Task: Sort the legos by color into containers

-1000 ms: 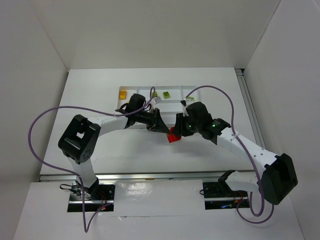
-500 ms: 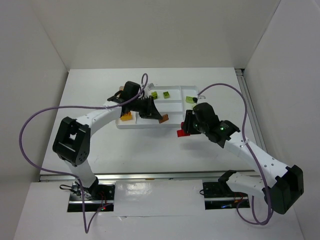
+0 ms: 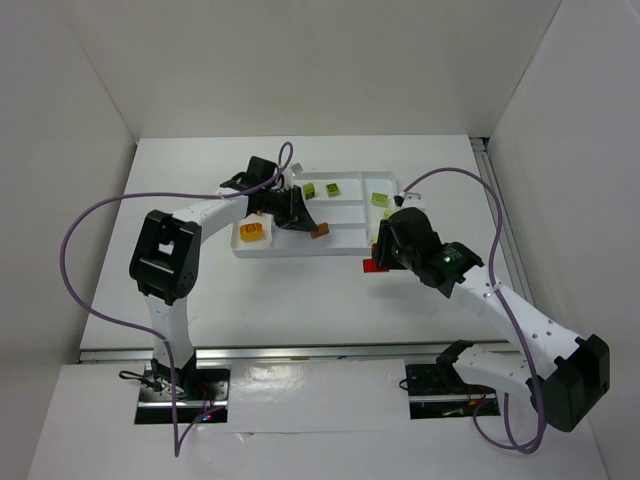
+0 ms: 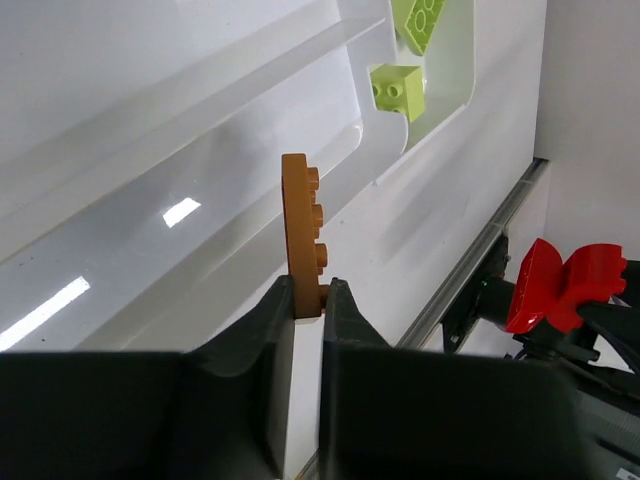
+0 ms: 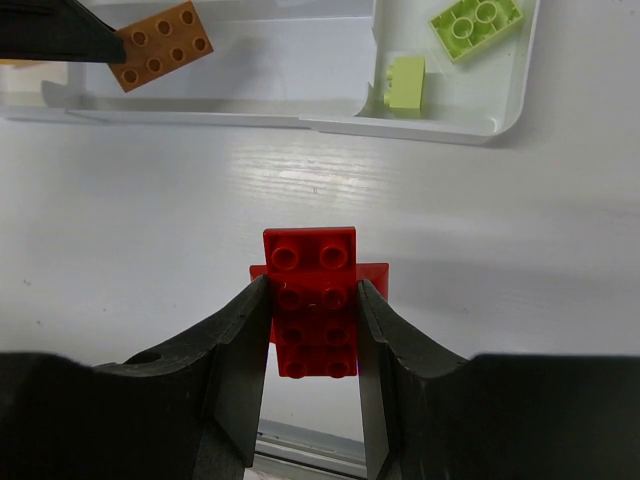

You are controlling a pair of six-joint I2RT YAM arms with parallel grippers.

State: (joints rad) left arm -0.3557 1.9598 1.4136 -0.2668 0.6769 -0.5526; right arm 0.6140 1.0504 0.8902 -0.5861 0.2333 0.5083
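Left pincer: pressed together on one end of a flat orange brick.
Orange brick, place: it stuck out straight ahead of the left fingertips, above the white tray and not yet dropped.
Orange brick, pointing: its long axis ran on from the fingers, away from the pincer. It stood on edge, with the studs facing the side.
Right pincer: pinching a red brick by its long sides.
Red brick, place: between the fingers and jutting past their tips, over the bare table, with the tray's near rim just ahead.
Red brick, pointing: long axis along the fingers, studs facing the wrist camera. A wider red piece showed behind it.
Done: lime green bricks lay in the tray ahead of the right pincer, and a yellow-orange brick lay beside the left one.
Left: apparently only the two held bricks. No loose ones showed on the table.
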